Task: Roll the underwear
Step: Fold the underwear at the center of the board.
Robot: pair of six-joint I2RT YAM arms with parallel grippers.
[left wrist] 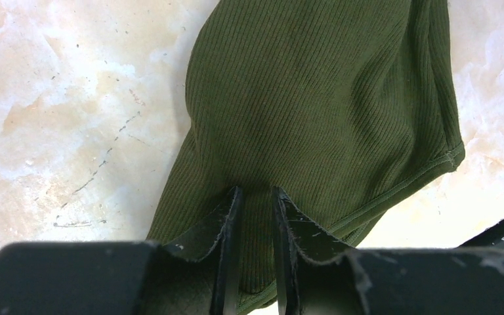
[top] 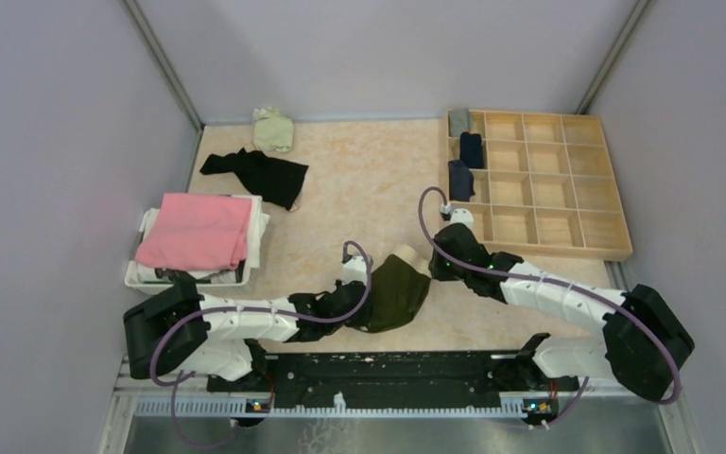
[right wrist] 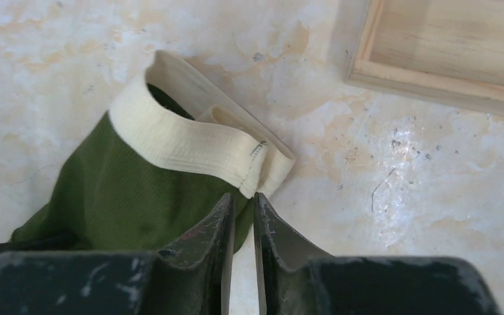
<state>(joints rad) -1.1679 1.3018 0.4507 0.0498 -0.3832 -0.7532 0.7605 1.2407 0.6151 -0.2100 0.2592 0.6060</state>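
The olive green underwear [top: 392,293] with a beige waistband [top: 406,256] lies on the table near the front, between my two grippers. My left gripper [top: 357,305] is slightly open over its lower ribbed part; in the left wrist view the cloth [left wrist: 321,98] runs between the jaws of the gripper [left wrist: 256,193]. My right gripper [top: 432,267] sits at the waistband end. In the right wrist view its jaws are almost together at the gripper [right wrist: 243,197], just over the corner of the waistband [right wrist: 190,141].
A wooden compartment tray [top: 567,180] stands at the back right, with three rolled pieces [top: 471,148] in its left column. A dark garment [top: 257,173] and a pale green one [top: 273,130] lie at the back left. A white basket [top: 142,274] holds folded pink cloth [top: 197,230].
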